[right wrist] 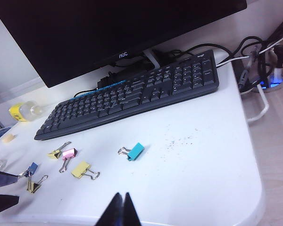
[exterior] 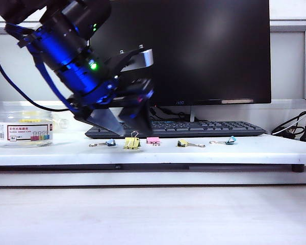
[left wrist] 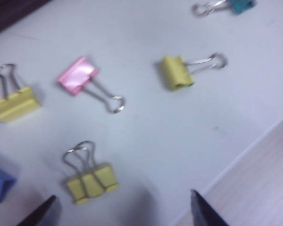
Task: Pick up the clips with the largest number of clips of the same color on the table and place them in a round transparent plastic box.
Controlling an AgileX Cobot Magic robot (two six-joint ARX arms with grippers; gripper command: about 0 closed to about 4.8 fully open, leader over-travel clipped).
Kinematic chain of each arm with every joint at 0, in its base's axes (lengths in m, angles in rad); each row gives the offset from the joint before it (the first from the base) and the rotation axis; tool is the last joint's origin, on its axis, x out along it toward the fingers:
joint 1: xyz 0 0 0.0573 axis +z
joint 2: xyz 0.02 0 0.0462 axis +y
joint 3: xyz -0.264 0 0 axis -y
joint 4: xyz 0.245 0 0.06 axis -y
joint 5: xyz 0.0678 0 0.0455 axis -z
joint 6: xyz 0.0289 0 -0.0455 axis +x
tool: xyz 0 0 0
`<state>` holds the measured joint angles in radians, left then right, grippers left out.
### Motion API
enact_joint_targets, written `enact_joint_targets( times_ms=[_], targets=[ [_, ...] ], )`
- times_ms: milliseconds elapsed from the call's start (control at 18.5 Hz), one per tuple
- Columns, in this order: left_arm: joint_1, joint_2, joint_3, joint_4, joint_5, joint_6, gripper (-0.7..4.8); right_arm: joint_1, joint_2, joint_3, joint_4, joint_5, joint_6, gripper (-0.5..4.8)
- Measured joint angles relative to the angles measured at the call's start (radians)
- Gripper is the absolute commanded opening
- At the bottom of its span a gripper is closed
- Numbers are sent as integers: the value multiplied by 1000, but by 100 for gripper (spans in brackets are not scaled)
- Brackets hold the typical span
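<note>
Three yellow clips lie on the white table: one (left wrist: 92, 180) nearest my left gripper, one (left wrist: 18, 103) farther off and one (left wrist: 177, 73) beyond the pink clip (left wrist: 78, 75). My left gripper (left wrist: 122, 195) is open, tilted down over the nearest yellow clip (exterior: 132, 143), its fingertips (left wrist: 193, 195) wide apart and nothing between them. The round transparent plastic box (exterior: 23, 127) stands at the table's far left. My right gripper (right wrist: 120, 197) is shut and empty, high above the table's front edge, away from the clips (right wrist: 80, 169).
A blue clip (exterior: 110, 143) and a teal clip (exterior: 230, 140) lie in the same row. Behind them are a black keyboard (exterior: 194, 127) and a monitor (exterior: 194, 51). Cables (exterior: 296, 130) sit at the right. The table's front edge (left wrist: 236, 160) runs close to the nearest clip.
</note>
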<state>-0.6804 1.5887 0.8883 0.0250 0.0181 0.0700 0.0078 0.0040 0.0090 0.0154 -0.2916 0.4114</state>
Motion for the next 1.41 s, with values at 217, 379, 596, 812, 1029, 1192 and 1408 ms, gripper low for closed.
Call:
enact_joint_targets(
  times_ms=[217, 379, 596, 812, 1029, 1192, 1408],
  targets=[
    [27, 0, 0, 0, 31, 24, 372, 0, 0, 0, 0, 0, 0, -1],
    [23, 0, 0, 30, 48, -19, 371, 0, 0, 0, 0, 0, 0, -1],
    [24, 0, 0, 42, 69, -87, 371, 0, 0, 0, 0, 0, 0, -1],
    [23, 0, 0, 35, 59, -199, 371, 0, 0, 0, 0, -1, 1, -1],
    [10, 36, 0, 14, 37, -270, 371, 0, 0, 0, 0, -1, 4, -1],
    [-21, 53, 0, 22, -13, -282, 371, 0, 0, 0, -1, -19, 5, -1],
    [-27, 57, 0, 31, -76, -288, 371, 0, 0, 0, -3, -21, 5, -1]
  ],
)
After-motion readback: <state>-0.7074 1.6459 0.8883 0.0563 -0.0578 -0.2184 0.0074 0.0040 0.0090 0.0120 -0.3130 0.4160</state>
